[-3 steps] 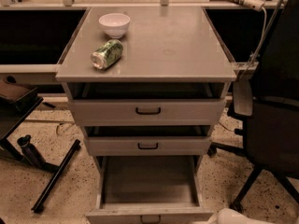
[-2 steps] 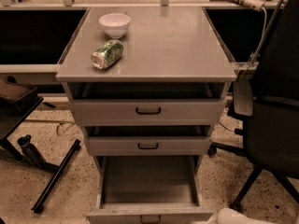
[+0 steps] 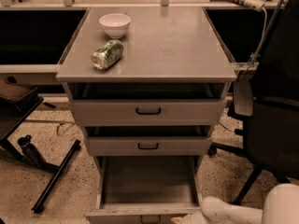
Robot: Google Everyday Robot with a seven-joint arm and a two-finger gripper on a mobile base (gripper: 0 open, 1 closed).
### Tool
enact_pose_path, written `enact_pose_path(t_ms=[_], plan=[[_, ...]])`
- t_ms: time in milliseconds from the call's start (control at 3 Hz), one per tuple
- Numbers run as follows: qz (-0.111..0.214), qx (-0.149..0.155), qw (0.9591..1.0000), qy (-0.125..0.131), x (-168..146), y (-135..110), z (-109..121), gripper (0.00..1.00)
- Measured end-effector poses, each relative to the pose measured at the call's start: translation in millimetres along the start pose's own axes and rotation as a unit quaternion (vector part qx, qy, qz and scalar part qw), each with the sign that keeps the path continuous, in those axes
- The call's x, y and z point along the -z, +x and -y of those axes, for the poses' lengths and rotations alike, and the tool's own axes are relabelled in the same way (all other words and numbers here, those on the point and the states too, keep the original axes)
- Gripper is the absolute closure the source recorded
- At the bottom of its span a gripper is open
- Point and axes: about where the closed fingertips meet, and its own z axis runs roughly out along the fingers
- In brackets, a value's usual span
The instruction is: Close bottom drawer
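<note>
The bottom drawer (image 3: 147, 185) sits in the lower middle of the frame, pulled far out of the grey cabinet. Its wide tray is open to view and its front lies along the bottom edge, where a small black handle (image 3: 150, 218) just shows. Above it the middle drawer (image 3: 148, 146) stands a little way out, and above that the top drawer (image 3: 148, 111) is also slightly out, each with a dark gap over its front.

My white arm (image 3: 229, 211) comes in from the lower right corner, reaching toward the right end of the bottom drawer's front. My jaws are at the bottom edge of the frame, just beside that front and mostly cut off. They are wide open, but I cannot tell whether they touch the drawer.

On the desk (image 3: 177, 45) that tops the cabinet, a white bowl (image 3: 114, 24) stands upright toward the upper left. A green can (image 3: 107, 54) lies on its side just in front of it, near the left edge.

A black chair (image 3: 275, 125) fills the right side of the frame. A black bar (image 3: 56, 176) lies on the speckled floor at the lower left.
</note>
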Motion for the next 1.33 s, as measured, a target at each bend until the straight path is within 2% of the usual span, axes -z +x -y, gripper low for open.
enact_pose_path(t_ms=[333, 667, 1000, 1333], plan=[[-0.001, 0.028, 0.9995, -0.016, -18.2, -23.2, 17.0, 0.0], [-0.008, 0.061, 0.9979, -0.019, -25.6, -55.2, 31.6, 0.0], [-0.011, 0.075, 0.997, -0.018, -27.9, -66.9, 39.7, 0.0], [-0.012, 0.105, 0.9941, -0.025, -30.5, -97.1, 50.4, 0.0]])
